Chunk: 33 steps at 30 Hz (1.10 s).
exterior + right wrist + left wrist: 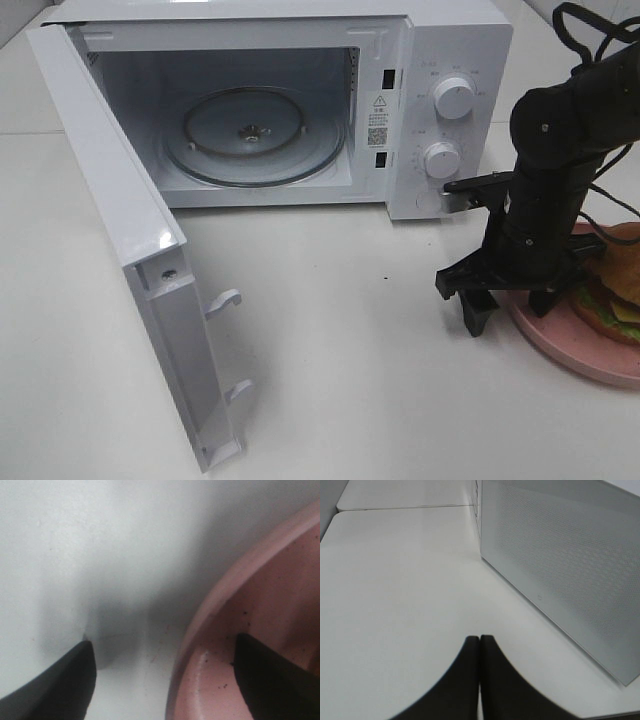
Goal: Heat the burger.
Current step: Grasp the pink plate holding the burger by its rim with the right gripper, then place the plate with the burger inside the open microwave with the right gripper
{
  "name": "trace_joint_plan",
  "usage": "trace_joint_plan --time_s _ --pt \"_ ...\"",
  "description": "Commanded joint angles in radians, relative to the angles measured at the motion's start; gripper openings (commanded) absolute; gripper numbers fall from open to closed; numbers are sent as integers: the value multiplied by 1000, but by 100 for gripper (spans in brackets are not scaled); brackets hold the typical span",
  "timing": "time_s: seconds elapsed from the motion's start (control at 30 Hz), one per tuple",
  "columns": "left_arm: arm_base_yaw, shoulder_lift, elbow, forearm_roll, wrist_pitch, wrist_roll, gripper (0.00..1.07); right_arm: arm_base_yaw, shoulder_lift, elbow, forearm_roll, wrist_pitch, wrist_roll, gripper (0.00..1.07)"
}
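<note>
The burger (615,290), with a golden bun, lettuce and cheese at its edge, lies on a pink plate (560,335) at the right edge of the exterior view, partly hidden by the right arm. My right gripper (508,312) points down at the plate's left rim. In the right wrist view the right gripper (162,645) stands open astride the pink plate rim (260,595), one finger over the table and the other inside the plate. It holds nothing. My left gripper (479,639) is shut and empty above the table; the exterior view does not show it.
The white microwave (450,60) stands at the back with its door (130,250) swung wide open to the left and a glass turntable (255,135) bare inside. Its perforated side (560,570) takes up the upper right of the left wrist view. White table lies between the door and the plate.
</note>
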Motion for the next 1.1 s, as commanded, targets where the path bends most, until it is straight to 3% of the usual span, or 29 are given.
trace_joint_plan --time_s 0.03,0.07,0.13,0.17,0.23,0.33,0.37,0.93,1.1 --pt "1 -20 2 -4 -15 -4 0 -6 23 5 8 -12 -17 56" --pt "1 -20 2 -4 -15 -4 0 -6 23 5 8 -12 -17 56" --pt "1 -20 2 -4 -15 -4 0 -6 23 5 8 -12 -15 38" --pt "1 -20 2 -4 -15 -4 0 -6 23 5 8 -12 -15 38" --pt "1 -20 2 -4 -15 -4 0 -6 23 5 8 -13 -12 13" --pt "1 -20 2 -4 -15 -4 0 -6 23 5 8 -13 -12 7" --pt "1 -20 2 -4 -15 -4 0 -6 23 5 8 -13 -12 0" --pt "1 -20 2 -4 -15 -4 0 3 23 5 -26 4 -29 0" --pt "1 -20 2 -4 -15 -4 0 60 2 20 -95 9 -21 0"
